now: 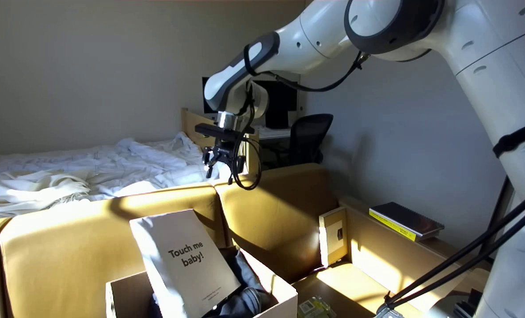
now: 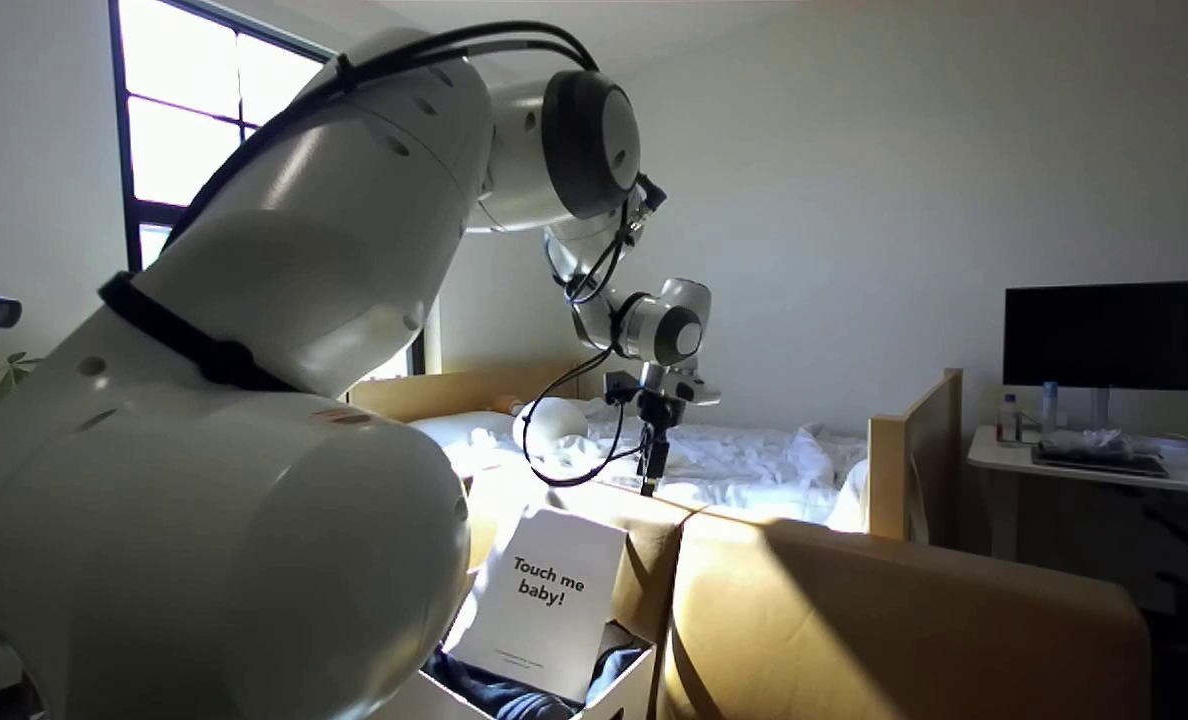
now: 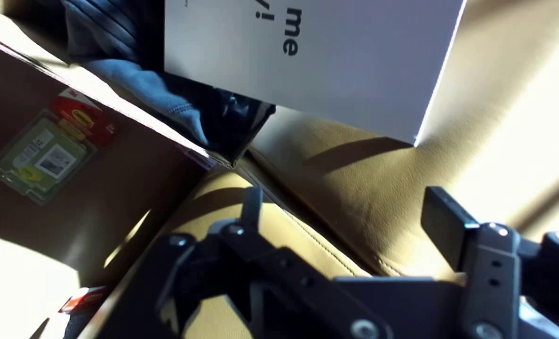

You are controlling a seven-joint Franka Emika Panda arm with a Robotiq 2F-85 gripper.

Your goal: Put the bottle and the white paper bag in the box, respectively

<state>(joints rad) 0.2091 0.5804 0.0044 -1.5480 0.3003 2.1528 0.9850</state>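
The white paper bag (image 1: 185,276) stands tilted in the box (image 1: 283,298), its lower end inside and its upper end above the rim. It also shows in an exterior view (image 2: 549,635) and at the top of the wrist view (image 3: 336,70). The box rim shows in the wrist view (image 3: 96,89) too. My gripper (image 1: 219,176) is open and empty, raised above the sofa back, behind and above the bag. In the wrist view its fingers (image 3: 345,202) are wide apart with only sofa between them. The bottle with blue label is hidden or out of view.
Dark clothes (image 1: 245,302) lie in the box. The yellow sofa back (image 1: 112,238) rises behind it. A small carton (image 1: 334,236) with a dark patch stands at the sofa corner. Plastic packages (image 3: 44,155) lie on the seat. Books (image 1: 406,221) lie on the armrest.
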